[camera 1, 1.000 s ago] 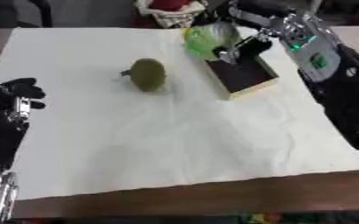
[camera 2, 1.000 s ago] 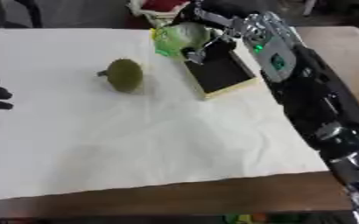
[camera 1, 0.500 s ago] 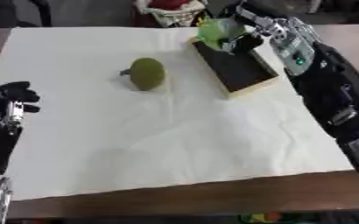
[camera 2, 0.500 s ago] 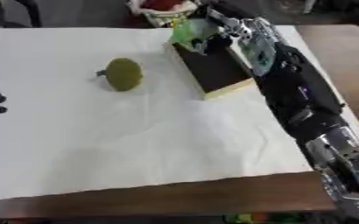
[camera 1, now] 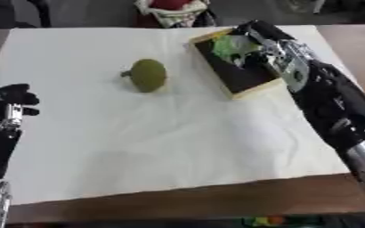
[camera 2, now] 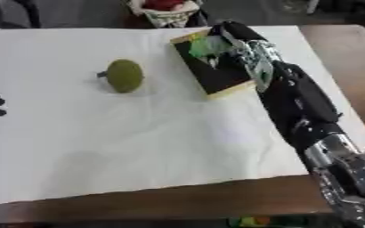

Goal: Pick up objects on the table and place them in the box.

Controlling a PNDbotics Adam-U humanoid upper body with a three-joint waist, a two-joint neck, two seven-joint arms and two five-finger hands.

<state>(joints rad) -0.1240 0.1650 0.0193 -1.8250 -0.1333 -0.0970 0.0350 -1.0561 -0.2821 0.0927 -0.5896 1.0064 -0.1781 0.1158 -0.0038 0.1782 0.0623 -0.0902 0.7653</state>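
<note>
Both views: head-mounted stereo pair, looking steeply down at the table (camera 1: pixel 178 200) from its near edge, facing the far side. Medium range; the whole white cloth (camera 1: pixel 139 133) is in frame. Right eye view sits slightly rightward; contents appear shifted left. Shared area: nearly everything, including the box (camera 2: pixel 209 67).

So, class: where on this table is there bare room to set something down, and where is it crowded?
Free: the white cloth between the olive fruit, the left hand and the near edge. Crowded: the far right, where the right hand holds a green object over the box.
</note>
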